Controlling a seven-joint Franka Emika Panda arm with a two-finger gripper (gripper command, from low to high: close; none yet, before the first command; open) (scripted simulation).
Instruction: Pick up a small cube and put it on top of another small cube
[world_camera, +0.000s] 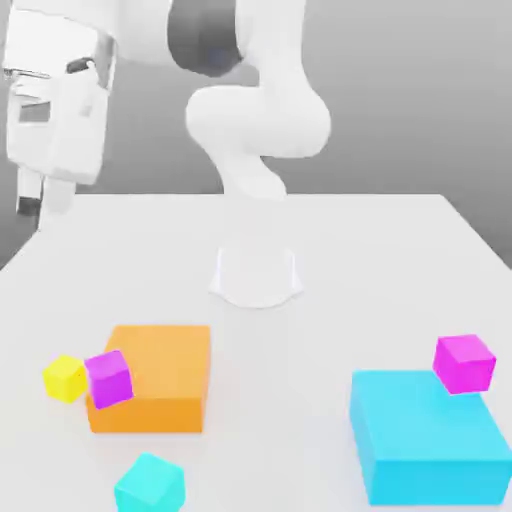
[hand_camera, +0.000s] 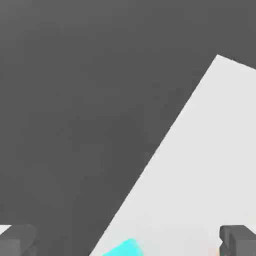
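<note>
In the exterior view, the white two-finger gripper (world_camera: 32, 205) hangs high at the view's upper left, over the far left edge of the pale grey table (world_camera: 300, 230), with its dark fingertips pointing down and nothing between them. The small bright yellow cube (world_camera: 64, 379) sits on the table well below the gripper and nearer the camera, almost directly under it across the picture and only slightly toward the view's right. Just beside the yellow cube, on the side away from the gripper's column, a small bright magenta cube (world_camera: 108, 378) leans tilted against the big orange block (world_camera: 155, 378), so the two small cubes look close to touching. A second small magenta cube (world_camera: 465, 362) rests at the far corner of the big cyan block (world_camera: 428, 436), well apart from the gripper across the whole table, and a small cyan cube (world_camera: 148, 484) lies beyond the yellow one, closer still to the camera. In the hand view, the two dark finger pads (hand_camera: 17, 241) stand far apart at opposite edges of the picture, so the jaws are wide open and empty; between them lies the table edge (hand_camera: 165, 135) against dark floor and a sliver of cyan. Judging from this, the coming move is mainly a descent with a short reach toward the camera, and the neighbouring magenta cube leaves little room on that side
</note>
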